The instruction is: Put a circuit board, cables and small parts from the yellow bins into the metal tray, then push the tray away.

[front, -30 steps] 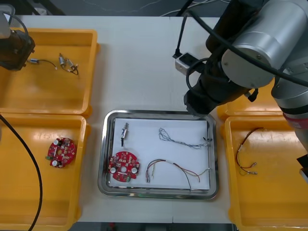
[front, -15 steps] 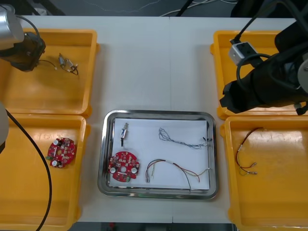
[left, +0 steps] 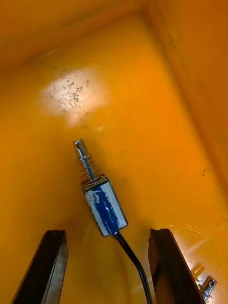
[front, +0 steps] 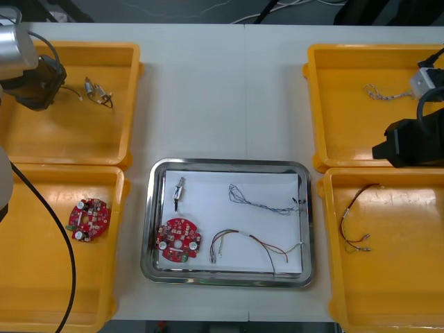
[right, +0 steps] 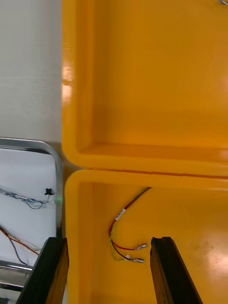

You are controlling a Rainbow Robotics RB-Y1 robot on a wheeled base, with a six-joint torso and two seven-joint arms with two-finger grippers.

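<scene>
Looking down from the front, the tray (front: 225, 164) sits mid-desk (front: 208, 90) and holds a board (front: 179, 241), a small part (front: 179, 191), a blue-white cable (front: 263, 200) and a red-yellow cable (front: 250, 244). The left hand (front: 38, 83) hangs over the far left bin (front: 69, 142). The right hand (front: 406, 146) is at the right edge, well apart from the tray.

From the right wrist, that hand (right: 108, 240) is spread wide with nothing in it, above another red-yellow cable (right: 118, 216) in the near right bin (right: 199, 223). It is on the move.

From the left wrist, the hand (left: 107, 232) is also wide open and empty. It straddles a blue-labelled part (left: 102, 202) lying on the bin floor, with a spring at one end and a black lead (left: 135, 266) at the other. Picking this part seems to be the step in hand. The body lies slightly askew to the fingers, so a small wrist turn should square it first. Come straight down and close on the flat body, not on the spring or the lead. Lift slowly, since the trailing lead may snag.
</scene>
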